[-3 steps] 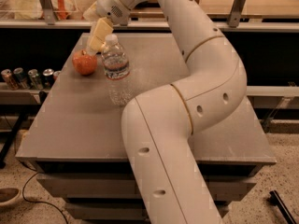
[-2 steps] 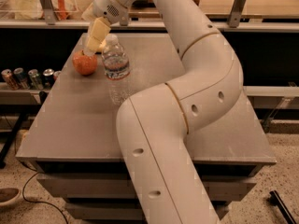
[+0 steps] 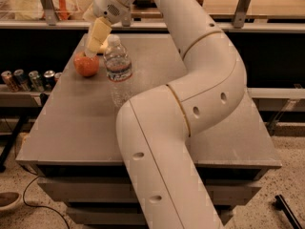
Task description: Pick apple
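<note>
The apple [image 3: 86, 65] is round and red-orange and sits on the grey table [image 3: 76, 128] near its far left edge. A clear water bottle [image 3: 117, 61] with a white cap stands upright just to the right of it. My gripper [image 3: 91, 50], pale yellow at the end of the white arm [image 3: 200, 80], reaches down from above. Its tip is at the top of the apple, to the left of the bottle's cap. I cannot tell whether it touches the apple.
Several drink cans [image 3: 28, 79] stand on a low shelf left of the table. A metal rail [image 3: 267, 25] runs along the back, with a plastic bag [image 3: 28, 4] behind it at the far left. A cable [image 3: 43, 199] lies on the floor.
My gripper has hardly moved. The apple and the bottle have not moved.
</note>
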`<state>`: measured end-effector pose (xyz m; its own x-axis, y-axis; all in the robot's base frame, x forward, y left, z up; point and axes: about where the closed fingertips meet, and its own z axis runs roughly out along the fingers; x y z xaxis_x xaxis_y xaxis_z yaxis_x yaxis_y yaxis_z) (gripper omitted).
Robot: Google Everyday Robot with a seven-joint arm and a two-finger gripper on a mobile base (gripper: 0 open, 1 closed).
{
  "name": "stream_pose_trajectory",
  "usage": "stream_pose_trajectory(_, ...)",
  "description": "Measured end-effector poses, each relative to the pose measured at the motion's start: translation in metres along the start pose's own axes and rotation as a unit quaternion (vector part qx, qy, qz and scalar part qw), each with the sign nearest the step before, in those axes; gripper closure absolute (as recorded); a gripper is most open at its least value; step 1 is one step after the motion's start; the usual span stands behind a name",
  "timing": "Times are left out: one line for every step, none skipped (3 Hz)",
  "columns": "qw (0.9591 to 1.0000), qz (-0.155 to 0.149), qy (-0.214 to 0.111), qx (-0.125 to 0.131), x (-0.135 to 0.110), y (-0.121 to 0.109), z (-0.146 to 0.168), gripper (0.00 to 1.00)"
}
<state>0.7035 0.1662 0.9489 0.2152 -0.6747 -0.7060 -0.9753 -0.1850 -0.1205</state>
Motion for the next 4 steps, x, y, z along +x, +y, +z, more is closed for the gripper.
stream_pose_trajectory(0.9998,0.009,-0.003,-0.015,0.006,0.002,0.010,0.00)
stream_pose_trajectory(0.9988,0.026,-0.011,-0.041,0.019,0.005,0.027,0.00)
stream_pose_trajectory(0.9973,0.042,-0.016,-0.058,0.030,0.007,0.040,0.00)
stream_pose_trajectory(0.9962,0.053,-0.017,-0.067,0.037,0.009,0.045,0.00)
